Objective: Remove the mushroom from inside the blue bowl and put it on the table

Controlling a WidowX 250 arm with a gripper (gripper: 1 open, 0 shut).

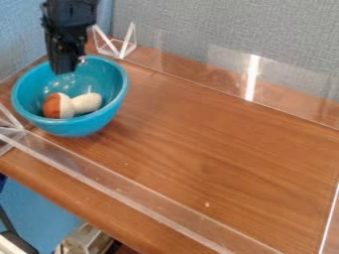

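Note:
The blue bowl (106, 106) sits at the left end of the table (212, 139). Inside it lies the mushroom (66, 104) on its side, reddish-brown cap to the left and cream stem to the right. My gripper (62, 67) hangs above the bowl's back rim, pointing straight down, its black fingers shut with nothing between them. It is clear of the mushroom, above and behind it.
Low clear acrylic walls (252, 69) run around the tabletop's edges. A white wire-like bracket (117, 42) stands at the back wall just behind the bowl. The brown wood surface stretches to the right of the bowl.

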